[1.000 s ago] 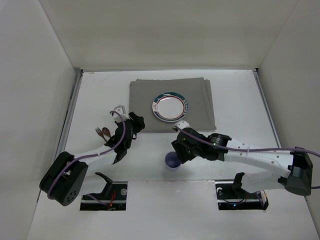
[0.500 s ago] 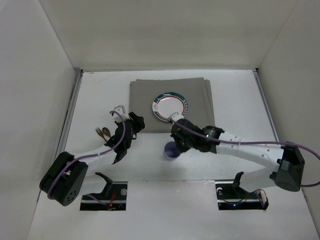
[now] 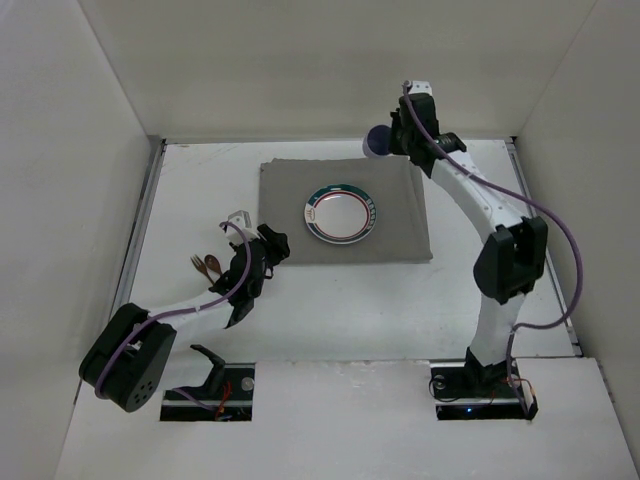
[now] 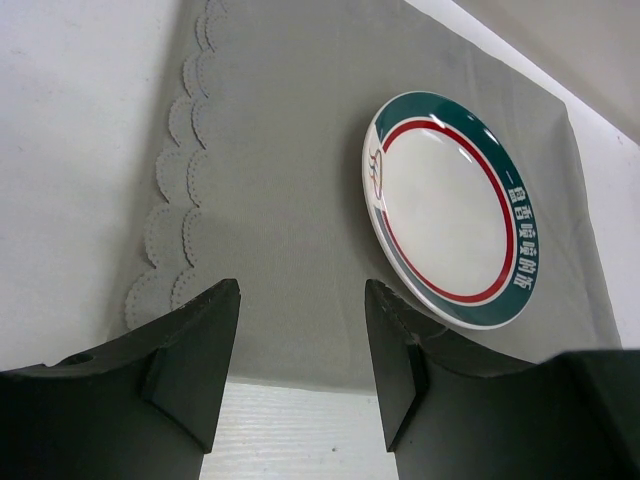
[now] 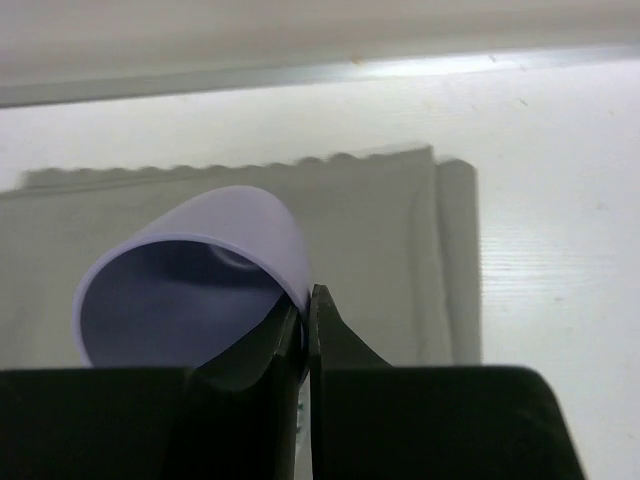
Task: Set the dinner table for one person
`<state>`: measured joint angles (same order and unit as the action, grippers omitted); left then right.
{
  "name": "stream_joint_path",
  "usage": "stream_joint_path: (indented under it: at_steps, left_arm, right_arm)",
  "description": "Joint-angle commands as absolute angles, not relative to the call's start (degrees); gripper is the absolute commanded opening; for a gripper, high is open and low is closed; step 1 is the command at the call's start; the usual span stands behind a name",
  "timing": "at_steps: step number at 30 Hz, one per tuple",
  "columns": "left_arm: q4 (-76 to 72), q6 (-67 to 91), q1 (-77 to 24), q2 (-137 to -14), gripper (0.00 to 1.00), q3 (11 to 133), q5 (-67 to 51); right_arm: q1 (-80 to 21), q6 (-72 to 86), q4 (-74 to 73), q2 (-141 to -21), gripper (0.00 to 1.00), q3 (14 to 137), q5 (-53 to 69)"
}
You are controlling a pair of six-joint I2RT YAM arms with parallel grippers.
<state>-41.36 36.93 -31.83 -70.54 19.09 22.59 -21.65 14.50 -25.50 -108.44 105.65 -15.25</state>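
my right gripper [image 5: 306,300] clamped on lilac cup [image 5: 200,250] rim, held above tabletop [image 3: 480,290] far edge, right of centre | cup likely light, thin-walled, slippery: pinch wall gently | my left gripper [image 4: 300,305] apart, empty

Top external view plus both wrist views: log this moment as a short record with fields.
left gripper: open, empty, at the near left edge of the placemat
right gripper: shut on the cup's wall
cup: lilac, tilted, held above the placemat's far right corner
plate: on the placemat, green and red rim
cutlery: brown spoon and apparently a fork, on the dinner table left of the placemat
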Motion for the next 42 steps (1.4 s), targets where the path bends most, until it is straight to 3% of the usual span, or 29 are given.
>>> stream_joint_path:
  at_steps: [1, 31, 36, 42]
  left_arm:
    - [-43.86, 36.74, -32.04, -69.43, 0.51, 19.51, 23.47]
    - [-42.8, 38.23, -31.24, -71.89, 0.52, 20.39, 22.5]
    - [-42.8, 38.06, -31.24, -71.9, 0.52, 20.57, 22.59]
    - [-42.8, 37.88, -31.16, -72.16, 0.52, 20.65, 22.59]
  right_arm:
    - [-18.6, 12.75, -32.86, -113.54, 0.01, 113.36, -16.43]
    - [-12.7, 14.15, -47.11, -133.24, 0.07, 132.53, -10.81]
    - [-12.79, 15.29, -46.15, -133.51, 0.31, 134.03, -12.21]
    - [-12.7, 15.38, -44.47, -131.23, 0.49, 133.86, -13.1]
